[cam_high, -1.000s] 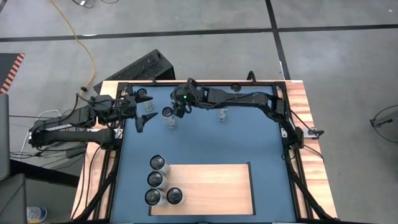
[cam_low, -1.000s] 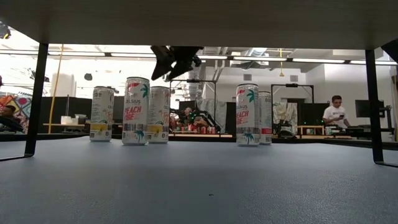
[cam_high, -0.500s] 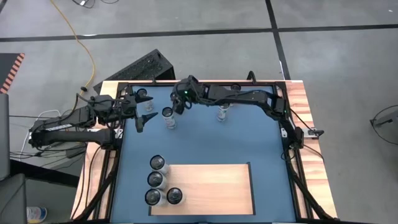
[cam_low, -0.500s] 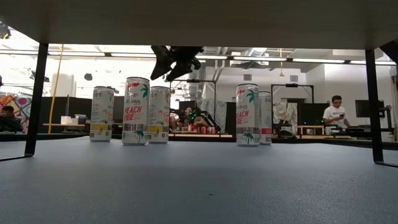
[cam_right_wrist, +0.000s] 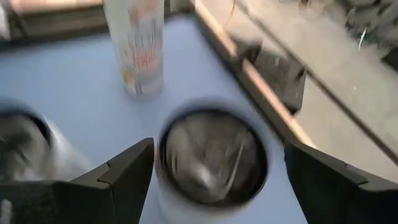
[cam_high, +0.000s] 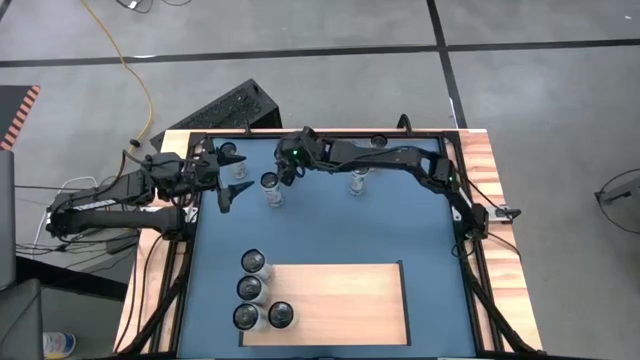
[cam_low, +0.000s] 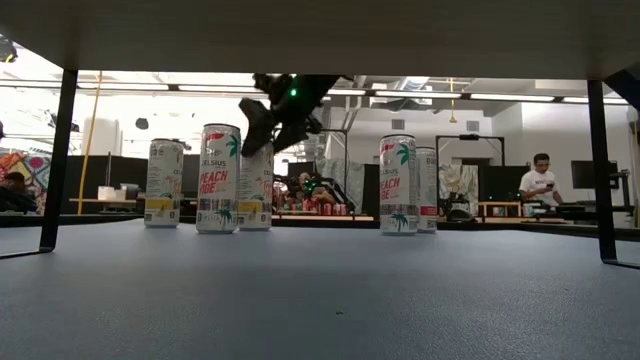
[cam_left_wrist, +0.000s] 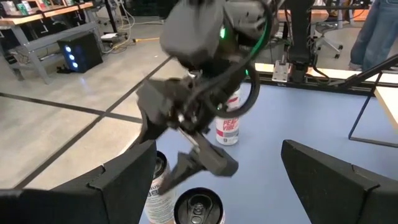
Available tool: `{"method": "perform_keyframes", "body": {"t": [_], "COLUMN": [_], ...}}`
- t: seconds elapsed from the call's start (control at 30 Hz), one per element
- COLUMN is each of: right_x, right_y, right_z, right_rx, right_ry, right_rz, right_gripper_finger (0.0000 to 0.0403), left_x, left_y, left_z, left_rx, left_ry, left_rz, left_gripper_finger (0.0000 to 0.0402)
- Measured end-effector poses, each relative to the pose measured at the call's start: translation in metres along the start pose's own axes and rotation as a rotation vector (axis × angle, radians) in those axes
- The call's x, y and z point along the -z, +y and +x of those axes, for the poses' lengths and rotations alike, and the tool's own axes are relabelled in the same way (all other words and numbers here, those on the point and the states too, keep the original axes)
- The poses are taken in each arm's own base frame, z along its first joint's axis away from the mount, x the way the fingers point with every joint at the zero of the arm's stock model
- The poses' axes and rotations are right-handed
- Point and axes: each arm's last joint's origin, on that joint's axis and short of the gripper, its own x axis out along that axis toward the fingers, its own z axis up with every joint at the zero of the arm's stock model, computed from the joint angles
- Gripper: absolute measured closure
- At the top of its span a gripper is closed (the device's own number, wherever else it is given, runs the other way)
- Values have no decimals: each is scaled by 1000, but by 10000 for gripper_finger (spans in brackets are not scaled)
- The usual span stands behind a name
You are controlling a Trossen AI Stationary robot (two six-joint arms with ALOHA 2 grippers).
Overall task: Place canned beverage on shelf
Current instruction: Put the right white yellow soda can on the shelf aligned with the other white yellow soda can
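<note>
My right gripper (cam_high: 284, 172) hangs open over the far left of the blue table. Its fingers stand on either side of the top of an upright white beverage can (cam_right_wrist: 211, 155), above it and apart from it. In the low view the right gripper (cam_low: 268, 122) is over that can (cam_low: 257, 185). A second can (cam_high: 270, 184) stands close beside it, toward the near edge. My left gripper (cam_high: 237, 178) waits open just left of these cans, holding nothing. The pale wooden shelf (cam_high: 340, 305) lies flat near the front edge.
Several cans (cam_high: 252, 290) stand at the shelf's left end. Another can (cam_high: 229, 152) stands in the far left corner, and two more (cam_high: 357, 183) (cam_high: 378, 141) stand toward the far middle. A black frame (cam_high: 470, 235) and wooden strips border the table.
My right gripper has come down toward the can below it and rolled a little, its fingers still open. The cans and my left arm have kept still.
</note>
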Motion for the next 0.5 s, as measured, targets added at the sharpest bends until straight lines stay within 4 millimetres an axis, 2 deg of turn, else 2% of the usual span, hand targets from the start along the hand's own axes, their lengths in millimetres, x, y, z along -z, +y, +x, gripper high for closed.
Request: {"method": "perform_keyframes", "body": {"t": [0.3, 0.5], "right_x": [1, 7], "right_y": [-4, -3], "right_z": [6, 14], "right_rx": [10, 8], "right_ry": [-13, 7], "right_rz": [23, 38], "right_gripper_finger": [69, 89], "left_x": [0, 0], "left_y": [0, 0], "left_z": [0, 0], "left_rx": [0, 0], "left_ry": [0, 0], "left_rz": [0, 0], "left_gripper_finger": [68, 68]}}
